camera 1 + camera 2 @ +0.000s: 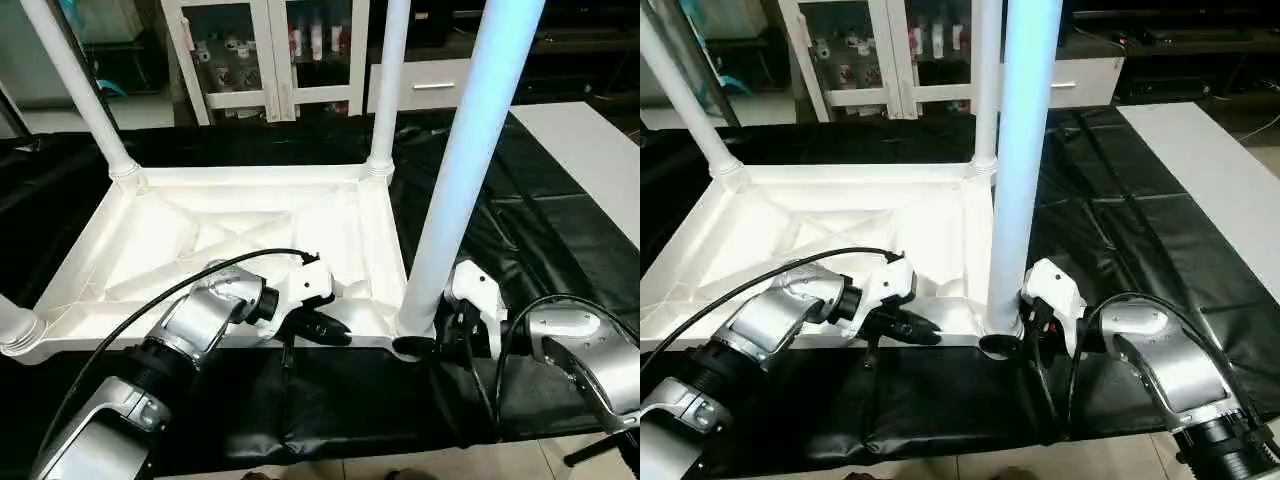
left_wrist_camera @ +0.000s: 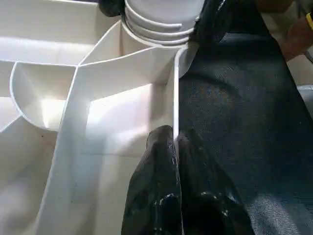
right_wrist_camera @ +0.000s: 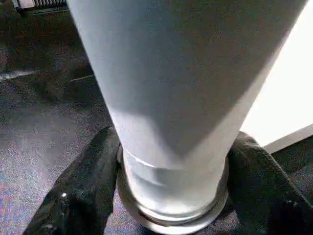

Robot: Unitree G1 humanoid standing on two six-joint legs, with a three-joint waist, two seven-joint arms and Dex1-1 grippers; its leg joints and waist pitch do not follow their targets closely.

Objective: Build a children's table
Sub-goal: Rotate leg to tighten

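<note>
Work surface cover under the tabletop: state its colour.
Black, slightly glossy cover; shows best in the right eye view.

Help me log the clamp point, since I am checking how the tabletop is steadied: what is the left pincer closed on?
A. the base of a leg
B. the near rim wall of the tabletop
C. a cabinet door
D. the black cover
B: in the left wrist view the left pincer has a finger on each side of the thin near rim of the tabletop.

grip: left gripper (image 2: 177, 147) pinched onto the tabletop's thin side wall (image 2: 175, 98)
ahead: leg (image 2: 164, 17) in its corner socket
beside: black cover (image 2: 234, 112)
</note>
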